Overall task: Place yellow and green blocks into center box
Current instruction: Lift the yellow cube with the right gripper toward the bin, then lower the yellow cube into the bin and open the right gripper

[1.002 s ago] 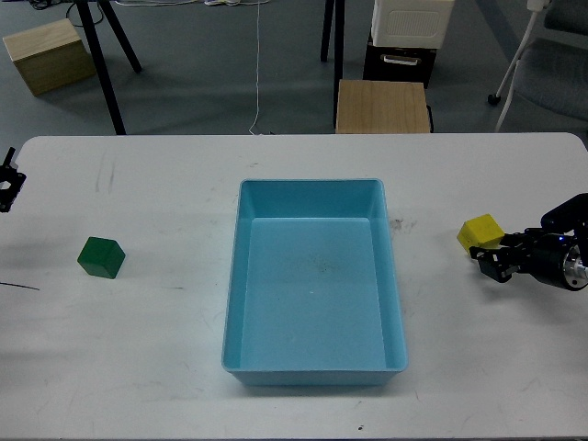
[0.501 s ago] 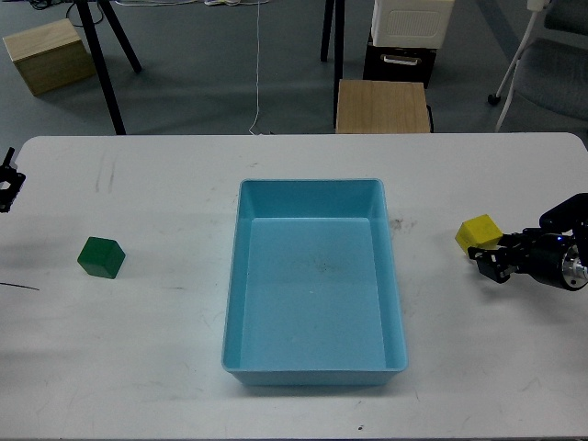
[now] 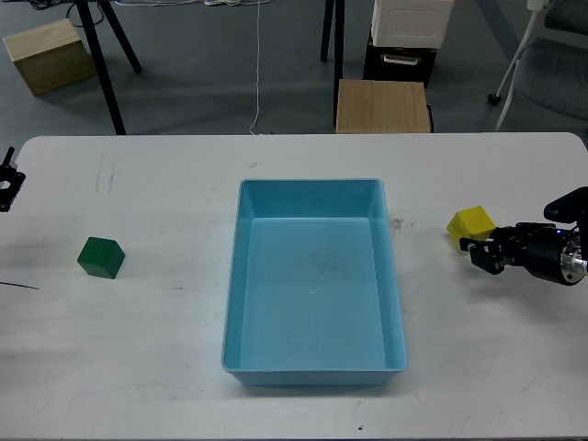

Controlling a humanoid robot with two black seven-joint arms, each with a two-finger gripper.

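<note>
The yellow block (image 3: 470, 223) is at the right of the white table, right of the blue center box (image 3: 313, 198). My right gripper (image 3: 481, 254) comes in from the right edge. Its fingers sit against the block's near lower side and it seems shut on it. The green block (image 3: 101, 257) rests on the table to the left of the box, on its own. Only a small dark part of my left gripper (image 3: 7, 184) shows at the left edge, well away from the green block. Nothing lies in the box.
The table's far edge (image 3: 294, 138) runs behind the box. Beyond it on the floor stand a wooden stool (image 3: 382, 106), a tripod leg (image 3: 103, 64) and a chair base (image 3: 514, 73).
My right gripper has moved a little left and up toward the box, and the yellow block has moved with it. The green block and the left arm have not moved.
</note>
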